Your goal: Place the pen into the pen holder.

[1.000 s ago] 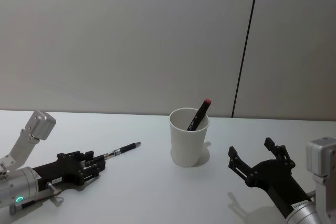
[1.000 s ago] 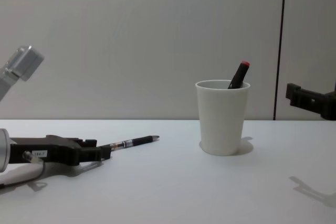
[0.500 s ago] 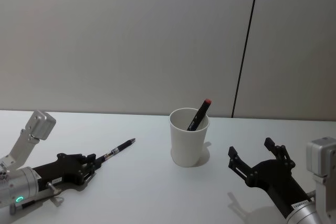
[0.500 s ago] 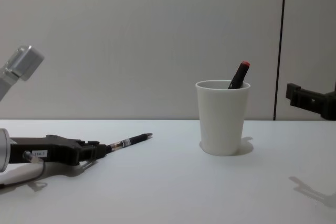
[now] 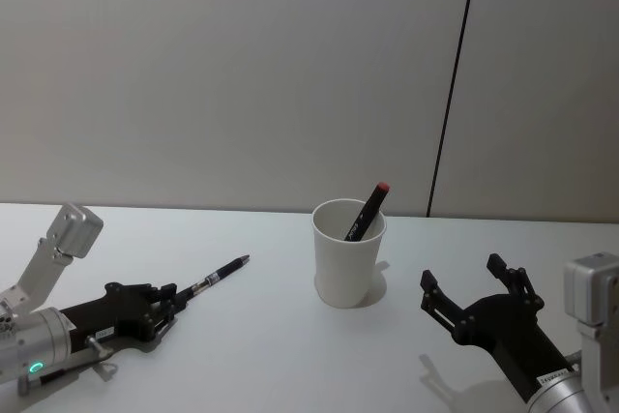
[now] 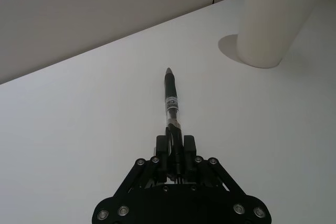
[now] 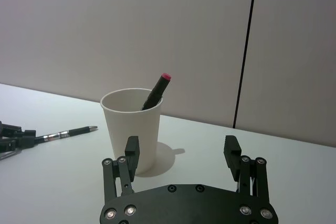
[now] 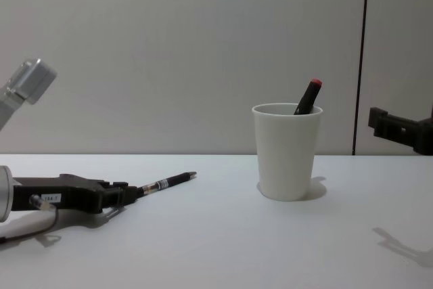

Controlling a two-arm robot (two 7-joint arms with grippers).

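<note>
A slim black pen (image 5: 221, 272) with a clear section lies low over the white table on the left, its tip pointing toward the pen holder. My left gripper (image 5: 167, 297) is shut on the pen's rear end (image 6: 171, 100), fingers (image 6: 161, 148) pinched on either side of the barrel. The pen holder (image 5: 347, 256), a white paper cup, stands upright mid-table (image 8: 287, 152) with a black marker with a red cap (image 5: 368, 208) leaning inside. My right gripper (image 5: 465, 276) hovers open to the right of the cup, which it faces (image 7: 181, 145) with nothing between its fingers.
The white table (image 5: 261, 355) has free room between the pen and the cup (image 6: 273, 19). A grey wall with a dark vertical seam (image 5: 453, 84) stands behind. My left arm's grey link (image 8: 27, 82) rises at the far left.
My left gripper's fingers have drawn in onto the pen's rear end, and the pen has swung slightly away from me. My right arm has stayed still.
</note>
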